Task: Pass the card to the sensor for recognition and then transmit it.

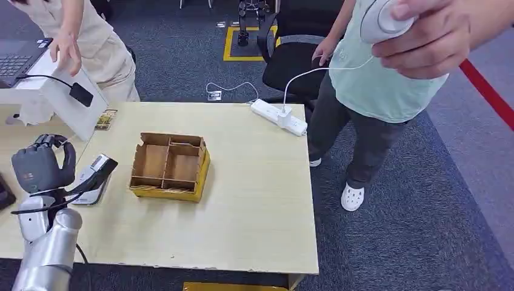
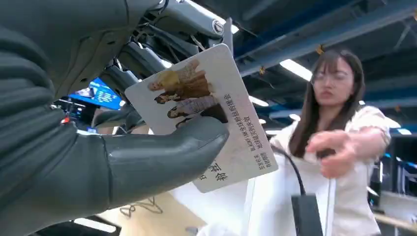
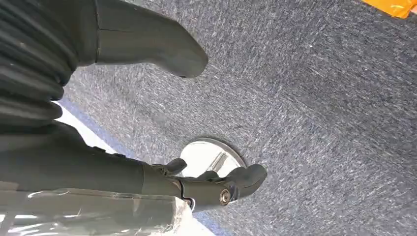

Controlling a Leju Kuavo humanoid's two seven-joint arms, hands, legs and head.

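My left hand (image 1: 41,165) is raised over the table's left edge. It pinches a white card (image 2: 206,113) with printed figures and text between the thumb (image 2: 162,152) and the fingers behind it. A small black sensor (image 1: 80,94) on a cable sits on the slanted white stand (image 1: 73,112), beyond and a little right of that hand; the left wrist view shows the sensor (image 2: 306,214) too. My right hand (image 3: 196,123) hangs over the grey carpet, thumb and fingers apart, holding nothing.
A compartmented cardboard box (image 1: 170,167) stands mid-table, with a grey-and-black device (image 1: 96,177) to its left. Another card (image 1: 106,119) lies by the stand. A power strip (image 1: 279,116) lies at the far edge. One person (image 1: 91,36) stands back left, another (image 1: 376,79) at right.
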